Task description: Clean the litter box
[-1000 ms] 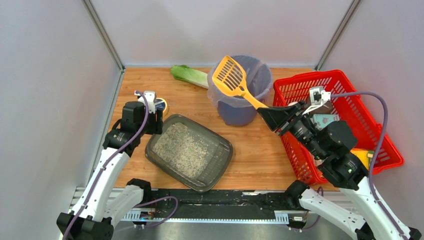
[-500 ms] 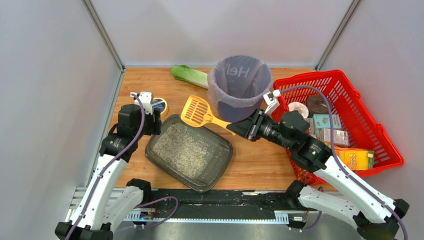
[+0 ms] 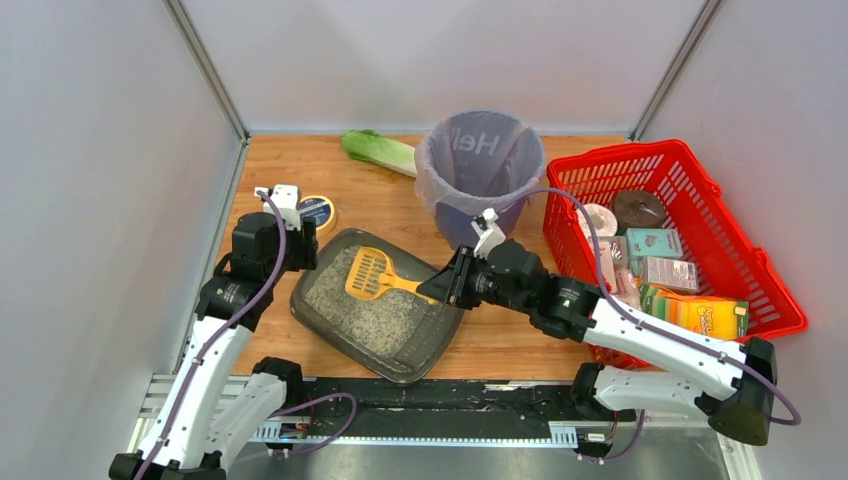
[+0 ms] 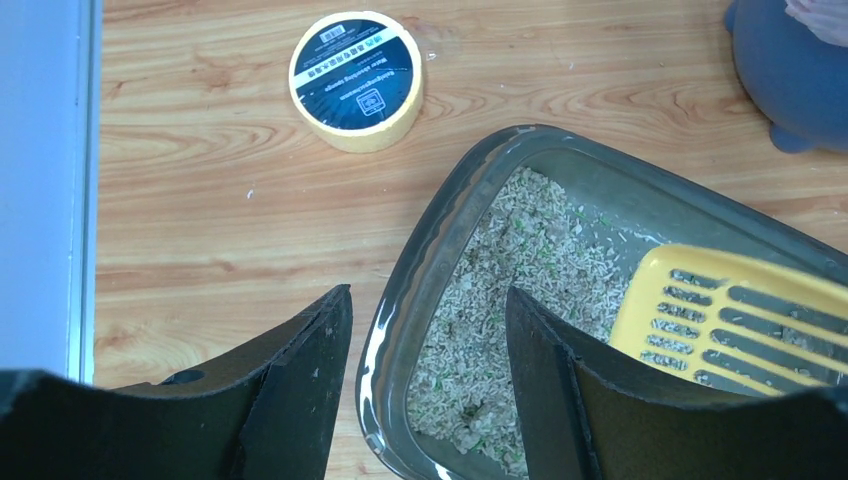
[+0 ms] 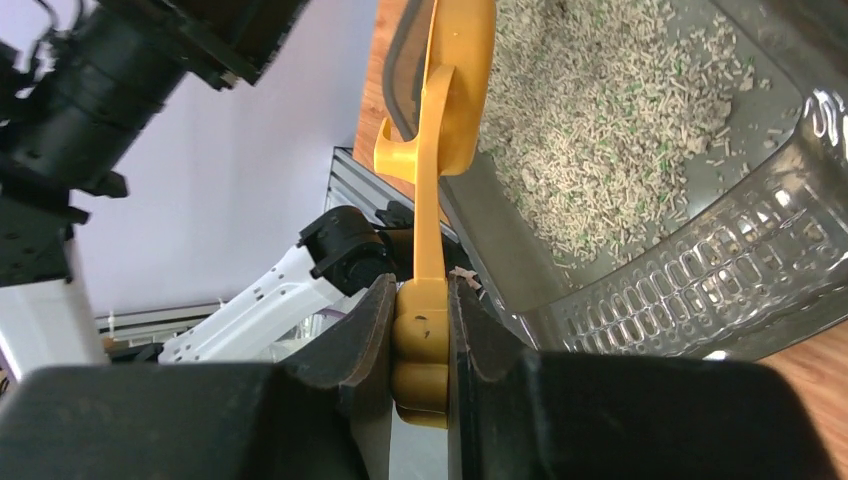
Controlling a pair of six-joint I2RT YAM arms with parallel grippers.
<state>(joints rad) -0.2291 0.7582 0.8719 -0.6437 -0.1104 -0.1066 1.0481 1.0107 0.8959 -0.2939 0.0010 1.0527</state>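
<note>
Pinching the yellow scoop (image 3: 368, 274) by its handle, the right gripper (image 3: 434, 289) is held high so that the slotted blade hovers above the litter, judged ready for sifting. The left gripper (image 4: 428, 300) is held part open well above the left end of the litter box (image 3: 432, 322), lower centre-left. One scoop, one litter box, one bin (image 3: 450, 205) and one red basket (image 3: 615, 152) are counted.

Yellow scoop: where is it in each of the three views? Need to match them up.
Top external: yellow scoop left of centre, head over the litter, handle running right into the right gripper.
Left wrist: lower right corner, slotted head only.
Right wrist: top centre, edge-on, handle clamped in the right gripper.
Shared landmark: litter box, visible in all three.
</note>
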